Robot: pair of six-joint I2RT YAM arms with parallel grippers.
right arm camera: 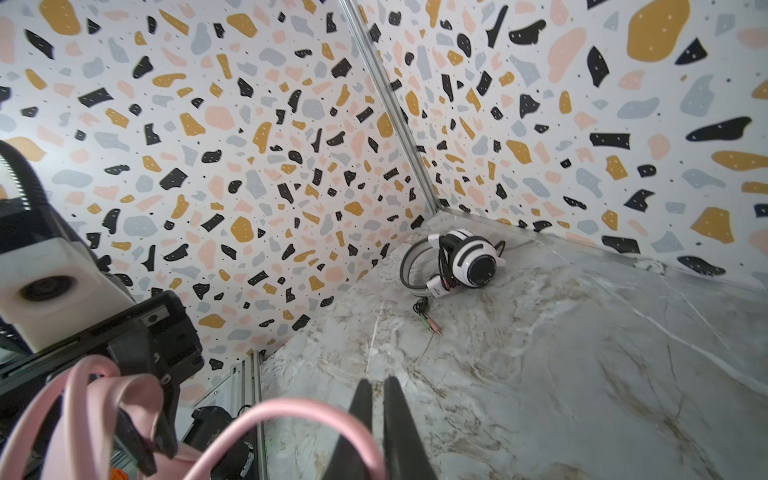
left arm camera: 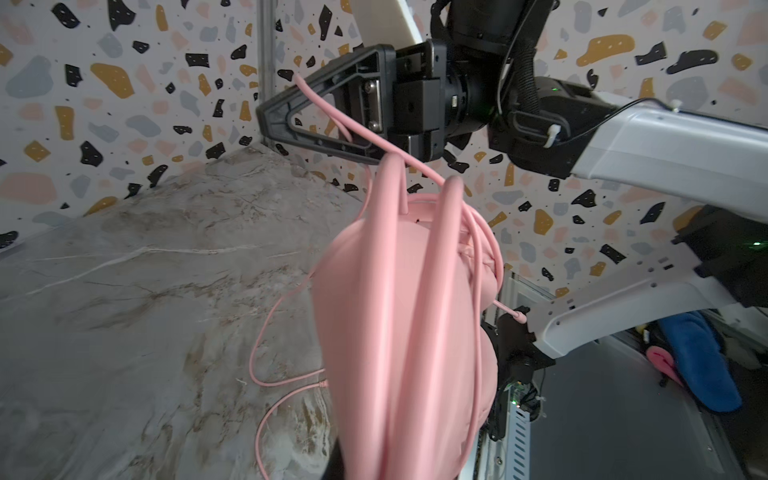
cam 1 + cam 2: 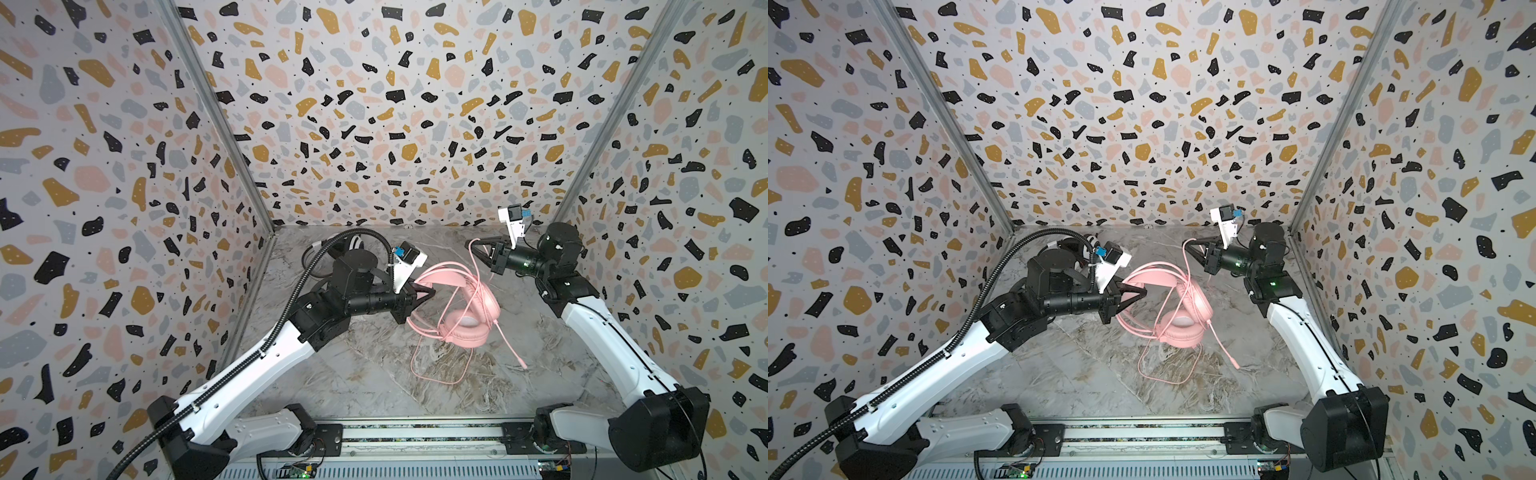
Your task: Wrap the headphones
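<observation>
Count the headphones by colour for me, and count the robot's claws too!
Pink headphones: 1
White-and-black headphones: 1
Robot claws: 2, the left claw and the right claw
Total: 4
</observation>
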